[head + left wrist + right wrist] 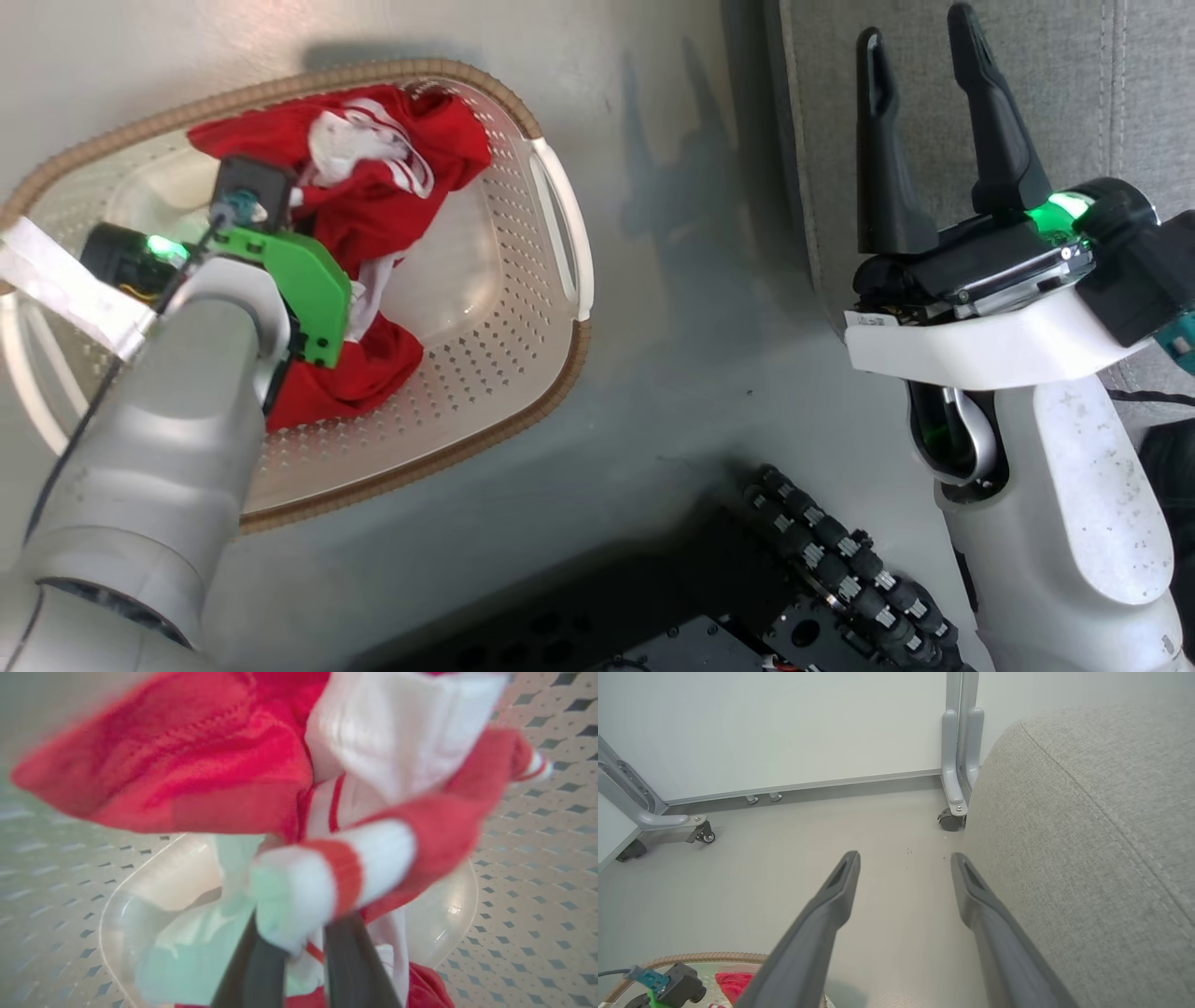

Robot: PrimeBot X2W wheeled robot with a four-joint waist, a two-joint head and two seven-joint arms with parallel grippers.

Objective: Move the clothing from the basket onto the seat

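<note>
The red and white clothing (392, 196) lies heaped in the cream perforated basket (495, 373) on the floor at the left. My left arm reaches down into the basket, and its green wrist mount (299, 280) hides the fingers in the head view. Up close, my left gripper (301, 933) is shut on a white and red cuff of the clothing (210, 760), just above the basket floor (528, 896). My right gripper (917, 28) is open and empty, held up beside the edge of the grey seat (1102, 93). The seat (1087, 835) also rises to the right of the right gripper (906, 857).
Grey floor (709, 327) separates the basket from the seat. My black base with its roller-studded wheel (840, 560) sits at the bottom. A wheeled partition with a caster (952, 816) stands ahead against the wall. The basket rim (714, 956) shows at the lower left.
</note>
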